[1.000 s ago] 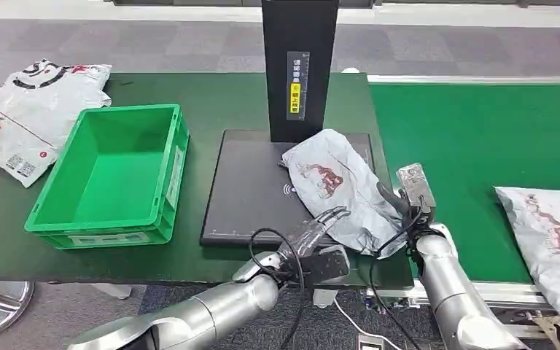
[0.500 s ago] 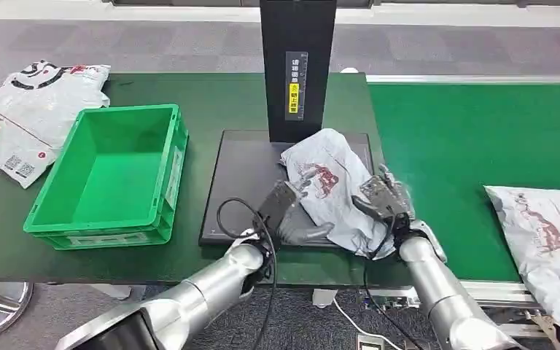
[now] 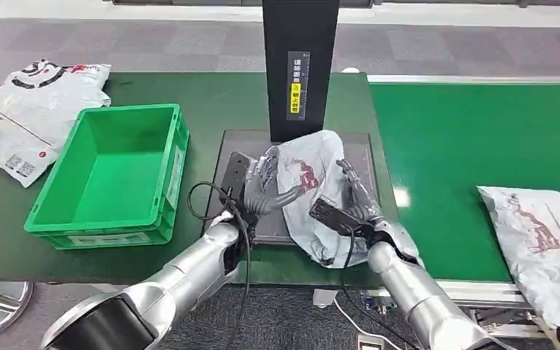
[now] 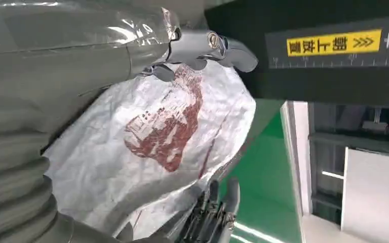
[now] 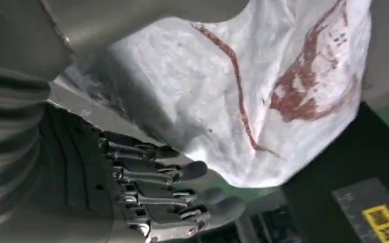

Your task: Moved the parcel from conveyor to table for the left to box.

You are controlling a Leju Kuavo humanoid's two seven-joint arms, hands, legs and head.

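Observation:
A grey-white parcel (image 3: 310, 171) with a red print lies crumpled on the black scanner pad (image 3: 242, 144) in the head view, its near end raised. My left hand (image 3: 261, 184) is at its left edge, fingers over the top and thumb pushed in below, not gripping that edge. The left wrist view shows those fingertips (image 4: 202, 48) on the parcel (image 4: 147, 152). My right hand (image 3: 346, 204) lies along the parcel's right side, fingers straight and spread. In the right wrist view these fingers (image 5: 167, 172) stretch out beside the parcel (image 5: 233, 91) without closing on it.
An empty green crate (image 3: 109, 171) stands left of the pad. A black post (image 3: 299, 65) rises behind the parcel. Another parcel (image 3: 539, 240) lies on the green conveyor (image 3: 481, 138) at right. A flat bag lies at the table's far left.
My left hand rose from the pad's front edge to the parcel's left edge. The right hand shifted left and opened along the parcel. The conveyor parcel crept left.

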